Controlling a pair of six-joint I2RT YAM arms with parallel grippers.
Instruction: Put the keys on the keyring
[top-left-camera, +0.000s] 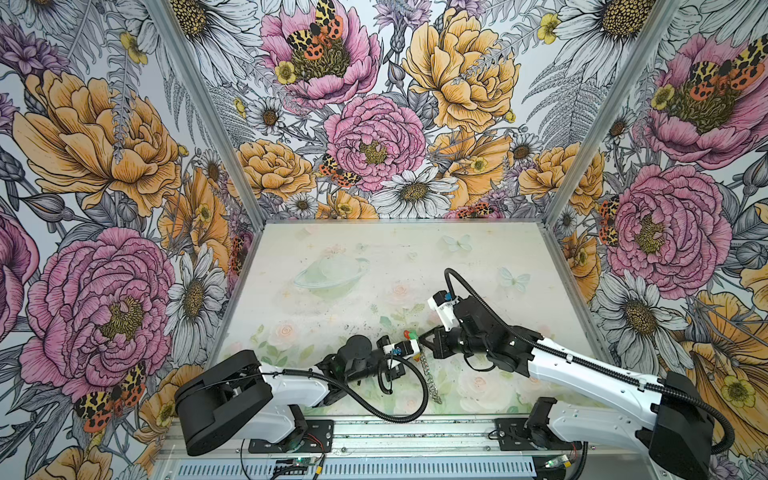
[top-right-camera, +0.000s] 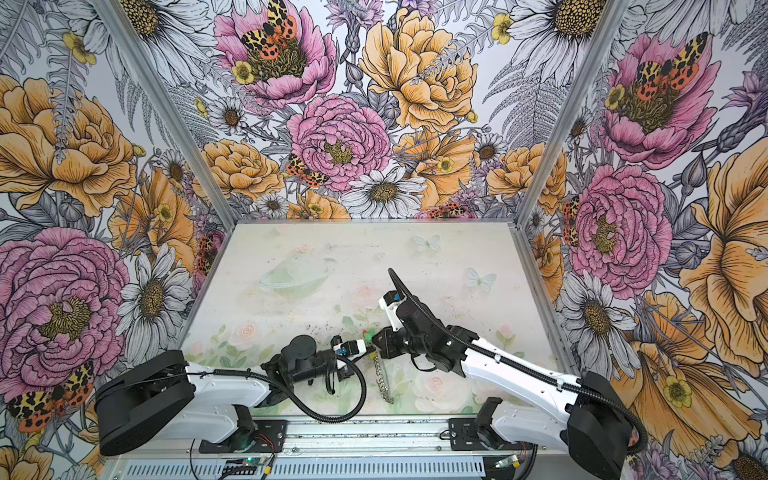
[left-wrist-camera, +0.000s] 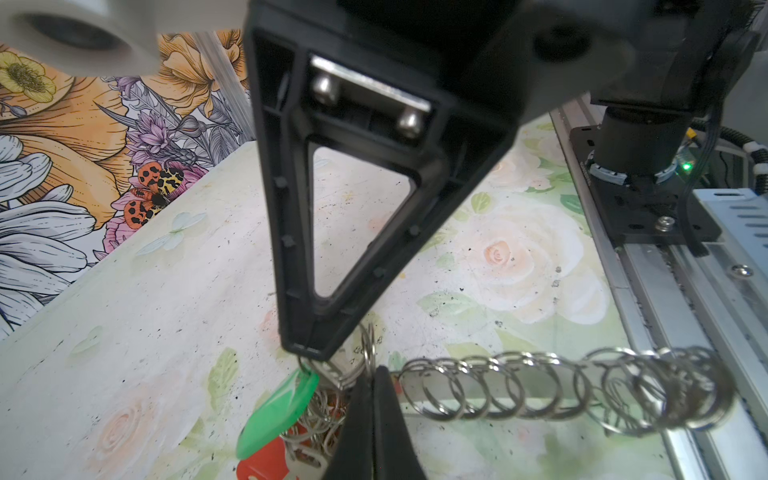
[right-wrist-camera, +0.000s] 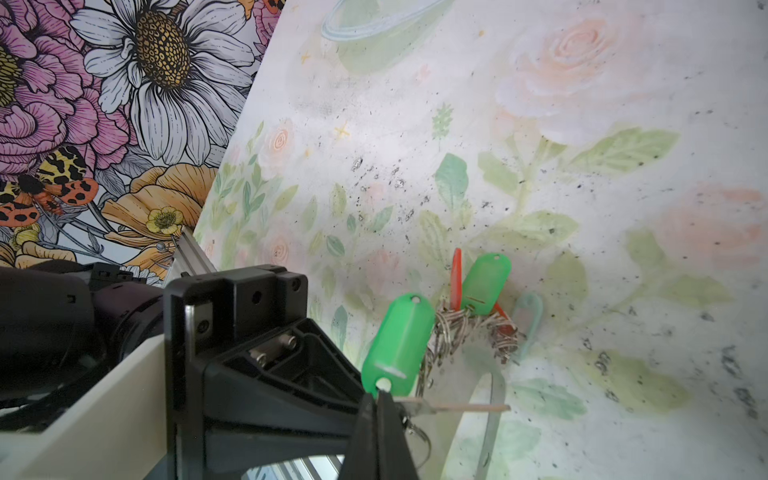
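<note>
- Pinches the left gripper (left-wrist-camera: 372, 376) fully closed on the keyring (left-wrist-camera: 417, 385), a large thin flat grey metal hoop fringed with small silver wire rings, just where that fringe begins.
- Clamps the right gripper (right-wrist-camera: 379, 401) closed as well, seemingly on the ring end of the green-tagged key (right-wrist-camera: 399, 345), small silver metal under a glossy oblong plastic tag; cannot confirm the blade, perhaps the thin edge-on sliver beside the tips.
- Stands with both tips almost nose to nose near the six o'clock edge of the table (top-left-camera: 374, 266) in both top views, reaching in from eight o'clock and four o'clock.
- Leaves the chain of rings (top-left-camera: 432, 382) trailing toward five o'clock from the pinch; cannot tell whether its far end rests on the surface.
- Finds more tags bunched at eleven o'clock of the pinch: a second green tag (right-wrist-camera: 484, 284) and a red tag (right-wrist-camera: 456, 278) over a tangle of rings, apparently already threaded.
- Looks like the threading step, part way through: hoop steadied on one side, next key offered on the other.
- Calls next for fine alignment of the key's little ring with the hoop, then a slide along it, with the right pinch soon loosening.
- Expects slick, hard metal, springy wire loops prone to snag, smooth translucent plastic, and the table's matte pale floral print flecked black.
</note>
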